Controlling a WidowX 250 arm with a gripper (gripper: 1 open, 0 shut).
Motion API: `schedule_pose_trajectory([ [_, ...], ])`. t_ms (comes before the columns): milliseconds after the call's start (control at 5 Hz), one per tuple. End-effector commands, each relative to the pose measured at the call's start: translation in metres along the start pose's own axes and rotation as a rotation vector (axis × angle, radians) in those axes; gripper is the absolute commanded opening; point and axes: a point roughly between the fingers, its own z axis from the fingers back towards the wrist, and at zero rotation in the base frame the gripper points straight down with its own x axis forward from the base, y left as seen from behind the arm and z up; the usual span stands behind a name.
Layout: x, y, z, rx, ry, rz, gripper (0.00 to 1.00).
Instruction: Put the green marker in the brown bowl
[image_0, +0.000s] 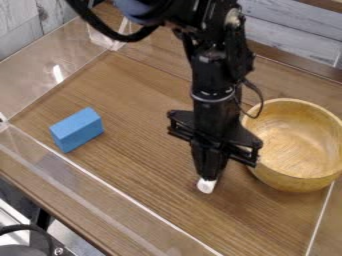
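Observation:
My gripper (209, 170) points straight down over the wooden table, just left of the brown bowl (315, 172). Its fingers are shut and empty, and the green marker lies on the table below them. Only the marker's white end (206, 185) shows below the fingertips, on the table; the green barrel is hidden by the fingers. The bowl is round, light-brown wood with thick walls, and nothing lies inside it. The gripper stands beside the bowl's left rim, not over it.
A blue rectangular block (76, 128) lies on the table at the left. A clear raised wall (80, 185) borders the table along the near and left edges. The black arm (211, 60) rises behind the gripper toward the back.

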Motion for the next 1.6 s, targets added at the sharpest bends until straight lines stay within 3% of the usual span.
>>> schedule_pose_trajectory([
  [0, 0.011, -0.007, 0.018, -0.008, -0.074, -0.022, 1.0],
  [400, 0.013, -0.007, 0.021, -0.011, -0.086, -0.012, 1.0],
  [1400, 0.014, 0.001, 0.004, -0.009, -0.088, 0.028, 1.0],
])
